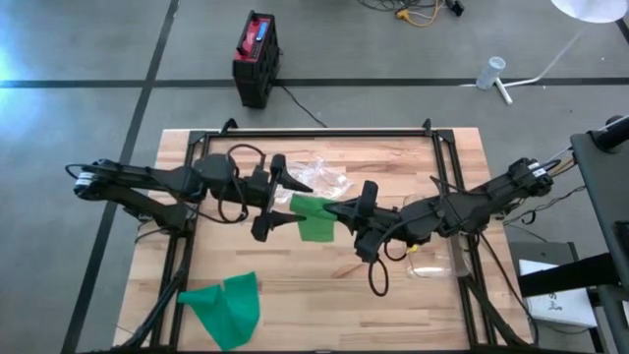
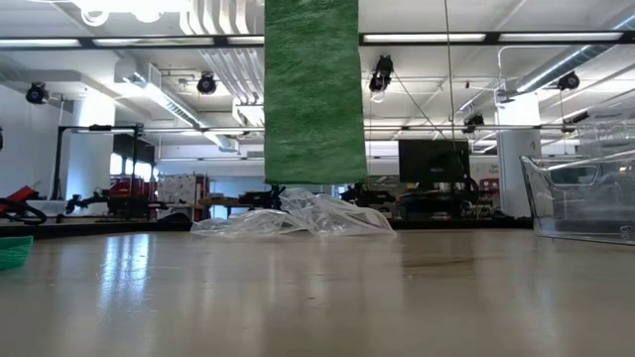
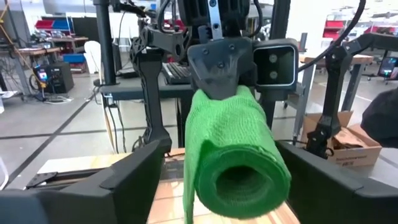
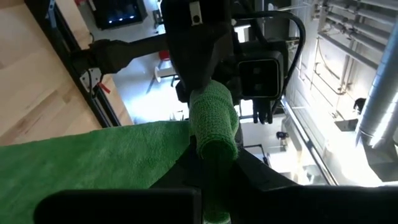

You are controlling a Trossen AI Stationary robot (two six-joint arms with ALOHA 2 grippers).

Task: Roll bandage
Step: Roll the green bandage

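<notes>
A green bandage is partly rolled: its roll (image 3: 239, 162) is held level in the air, and its loose strip (image 2: 313, 89) hangs down, its lower end clear of the table. My right gripper (image 1: 336, 209) reaches in from the table's right and is shut on the roll. Opposite it, my left gripper (image 1: 300, 204) is open. Its two fingers (image 3: 124, 180) stand on either side of the roll's free end with gaps showing, touching nothing. My right gripper pinches the rolled part of the bandage (image 4: 214, 134) between its two fingers. The fingers are level, come from the table's right and lie along the roll, which sticks out past them toward my left gripper. The unrolled strip (image 4: 93, 162) hangs slack beneath, lifted clear of the table.
A second green bandage (image 1: 224, 307) lies loose at the table's near left. A crumpled clear wrapper (image 1: 319, 177) lies behind the grippers, toward the far edge. A clear plastic container (image 1: 432, 261) stands under my right arm. Bare wood shows in the middle near side.
</notes>
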